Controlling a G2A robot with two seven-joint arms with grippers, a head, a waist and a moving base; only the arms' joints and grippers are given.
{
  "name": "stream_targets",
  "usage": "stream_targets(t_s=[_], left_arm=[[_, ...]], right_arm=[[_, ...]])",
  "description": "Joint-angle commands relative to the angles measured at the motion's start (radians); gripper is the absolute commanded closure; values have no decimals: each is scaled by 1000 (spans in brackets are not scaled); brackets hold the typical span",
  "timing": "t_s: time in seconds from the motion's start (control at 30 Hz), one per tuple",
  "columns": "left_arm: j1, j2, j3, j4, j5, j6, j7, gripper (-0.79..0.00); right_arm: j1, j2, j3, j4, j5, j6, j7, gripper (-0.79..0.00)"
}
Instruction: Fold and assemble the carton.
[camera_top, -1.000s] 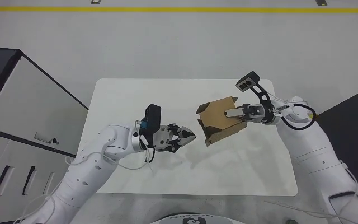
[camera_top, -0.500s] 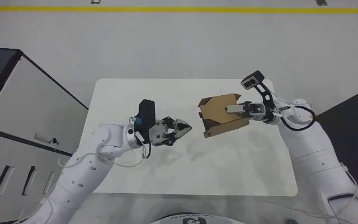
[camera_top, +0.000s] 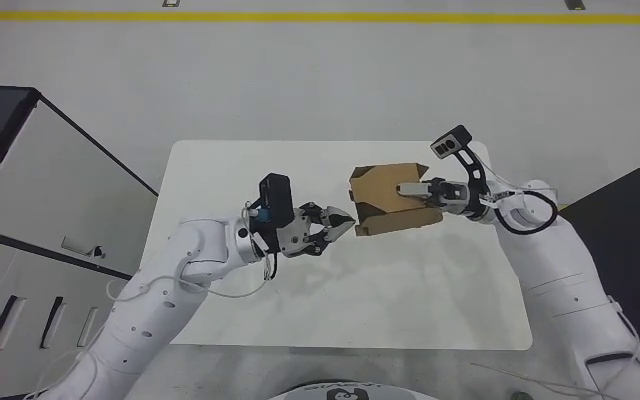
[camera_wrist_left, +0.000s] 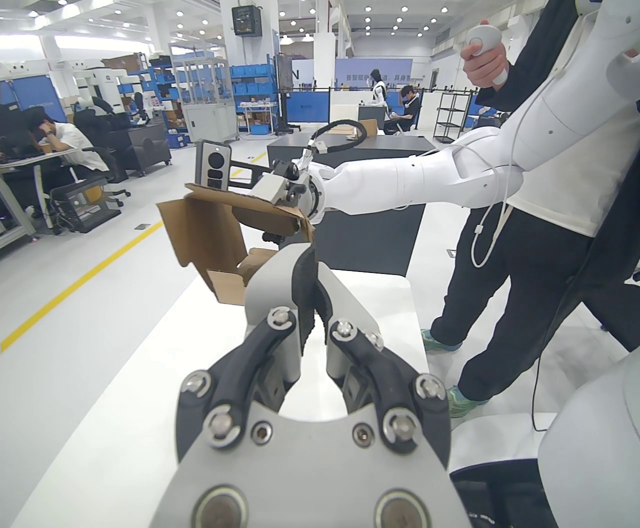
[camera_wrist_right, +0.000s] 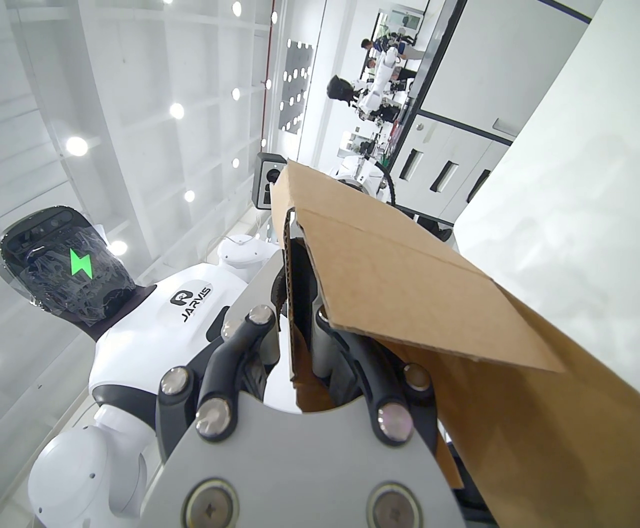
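**Right arm holds the carton up, left jaws closed just beside it**

Top view: the right arm reaches in from the table's (camera_top: 300, 300) right side, forearm roughly level and wrist pointing toward the left. The right gripper (camera_top: 410, 190) is clamped on the top wall of the carton (camera_top: 380, 178). The carton is over the far right part of the table, casting a shadow on the surface below. Its open end with loose flaps faces the left gripper (camera_top: 345, 218). The left arm is bent at the elbow and angles across the table middle. Its tip is just beside the carton's lower flap; contact cannot be told. The carton is in from the far edge and the right edge. A broad stretch of table surface lies toward the near edge. A cabinet (camera_top: 60, 180) stands off the left side, apart from the table.

Left wrist view: the left gripper (camera_wrist_left: 306, 260) has its jaws closed together, nothing between them, aimed at the carton (camera_wrist_left: 210, 235). The carton is raised off the table (camera_wrist_left: 150, 375), flaps hanging open. The right arm (camera_wrist_left: 425, 175) comes in level behind it.

Right wrist view: the right gripper (camera_wrist_right: 295, 300) has its jaws narrow, pinching a cardboard wall edge-on. The carton (camera_wrist_right: 400, 280) has a flap angled out past the jaws.
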Motion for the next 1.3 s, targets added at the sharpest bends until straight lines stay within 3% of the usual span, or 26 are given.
stream_targets(t_s=[0.0, 1.27], left_arm=[[4, 0, -3, -6, 9, 10, -4, 0], [-46, -24, 72, -1, -42, -22, -80, 0]], right_arm=[[-2, -1, 2, -4, -7, -2, 0, 0], [-4, -25, 5, -18, -92, 50, -76, 0]])
